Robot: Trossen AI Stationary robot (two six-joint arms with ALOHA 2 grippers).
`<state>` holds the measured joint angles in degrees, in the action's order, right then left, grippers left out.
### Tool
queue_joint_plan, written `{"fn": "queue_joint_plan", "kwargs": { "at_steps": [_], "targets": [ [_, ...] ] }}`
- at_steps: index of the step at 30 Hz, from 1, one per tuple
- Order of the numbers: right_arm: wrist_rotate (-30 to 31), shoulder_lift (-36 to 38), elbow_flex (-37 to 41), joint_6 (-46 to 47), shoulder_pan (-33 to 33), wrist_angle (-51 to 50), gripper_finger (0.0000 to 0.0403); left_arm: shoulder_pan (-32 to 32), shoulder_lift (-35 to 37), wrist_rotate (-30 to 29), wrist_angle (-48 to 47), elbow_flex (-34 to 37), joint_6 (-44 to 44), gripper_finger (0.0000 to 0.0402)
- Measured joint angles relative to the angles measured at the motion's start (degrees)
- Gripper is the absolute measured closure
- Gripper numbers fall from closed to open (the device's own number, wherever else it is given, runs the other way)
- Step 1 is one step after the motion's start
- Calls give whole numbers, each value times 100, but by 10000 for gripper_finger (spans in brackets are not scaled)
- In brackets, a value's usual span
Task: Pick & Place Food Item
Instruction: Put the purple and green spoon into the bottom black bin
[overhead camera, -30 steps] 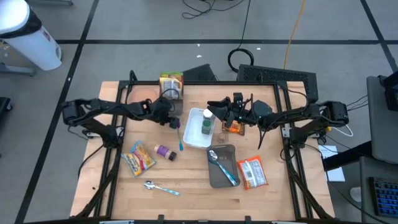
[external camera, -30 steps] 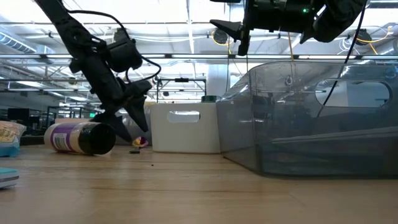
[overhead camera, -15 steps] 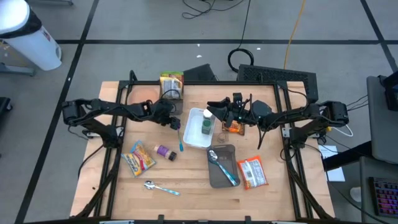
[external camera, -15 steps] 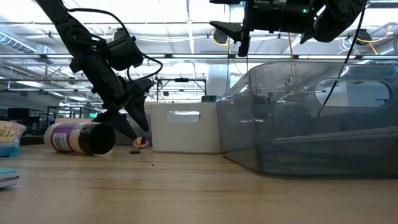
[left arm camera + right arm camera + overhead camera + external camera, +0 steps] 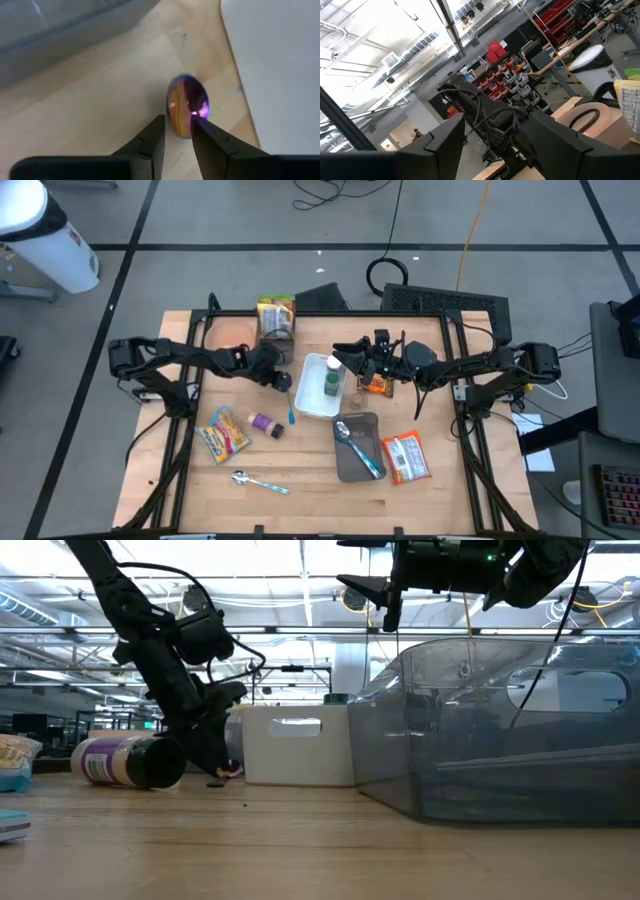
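Note:
A spoon with an iridescent bowl (image 5: 186, 100) and a blue handle (image 5: 291, 408) lies flat on the wooden table, just left of the white bin (image 5: 312, 402). My left gripper (image 5: 177, 127) slants down onto it (image 5: 283, 381), its fingers drawn in around the bowl's near end. Food packets lie untouched: a yellow bag (image 5: 225, 435), a red-and-white bag (image 5: 405, 457) and a green-yellow box (image 5: 275, 315). My right gripper (image 5: 345, 360) hangs open and bare above the bin, pointing roughly level. My left gripper is closing on the near end of the spoon's bowl (image 5: 184, 129) between its two fingertips (image 5: 200, 131), which stand at either side of it. The fingers come slanting down from the table's left. The spoon lies on the table; the handle is hidden below the fingers.
A green bottle (image 5: 331, 380) stands in the white bin. A grey tray (image 5: 350, 465) at front centre holds another spoon. A purple can (image 5: 263, 423) lies left of the blue handle, a silver spoon (image 5: 258, 480) lies near the front edge, and an orange item (image 5: 376, 385) sits under the right arm.
My left gripper's fingers have drawn together from wide apart to a narrow gap around the spoon's bowl. The spoon has stayed in place on the table. My right arm has kept still.

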<state>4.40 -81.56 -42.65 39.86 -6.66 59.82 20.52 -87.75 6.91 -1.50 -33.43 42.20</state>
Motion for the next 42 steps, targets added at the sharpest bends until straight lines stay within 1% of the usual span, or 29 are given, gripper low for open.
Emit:
{"fn": "queue_joint_plan", "kwargs": {
  "at_steps": [4,6,9,11,12,13,17,20,23,27,28,31,33,35,36,39,40,42],
  "targets": [
    [-2,0,0,44,2,-10,190,-137,-240,-53,82,-15,148,288],
    [-2,0,0,138,2,-10,190,-177,-266,-73,101,-17,154,290],
    [-11,0,0,170,3,-12,190,-199,-208,-127,84,-10,144,318],
    [-13,0,0,169,15,-12,190,-173,-107,-116,87,-2,143,355],
    [-13,0,0,167,17,-12,190,-151,-44,-42,127,0,124,375],
    [-13,0,0,165,18,-12,190,-135,31,72,149,0,84,387],
    [-9,0,0,164,37,-14,190,-6,387,384,118,13,-48,392],
    [-7,0,0,153,37,-14,190,52,820,529,-49,13,-49,396],
    [-7,0,0,151,37,-14,190,52,1405,465,-269,13,7,397],
    [-45,0,0,131,39,-14,190,56,2354,48,-357,11,169,398],
    [-169,0,0,68,37,-17,190,56,2588,-81,-314,11,214,398],
    [-480,0,0,-324,94,-17,190,56,3234,-558,-123,11,353,398],
    [-376,0,-32,-674,232,-96,190,56,3563,-851,-4,9,437,399],
    [-85,0,-258,-1085,401,-565,190,49,3782,-1101,113,2,502,399],
    [51,0,-447,-1295,483,-977,190,31,3844,-1229,139,-9,531,399],
    [396,0,-1273,-1907,684,-2786,190,-72,3855,-1626,118,-153,568,399],
    [539,-6,-1583,-2108,731,-3495,190,-105,3821,-1737,119,-224,563,400],
    [871,-167,-2198,-2461,784,-4569,190,-183,3661,-1965,221,-411,559,400]
  ]
}}
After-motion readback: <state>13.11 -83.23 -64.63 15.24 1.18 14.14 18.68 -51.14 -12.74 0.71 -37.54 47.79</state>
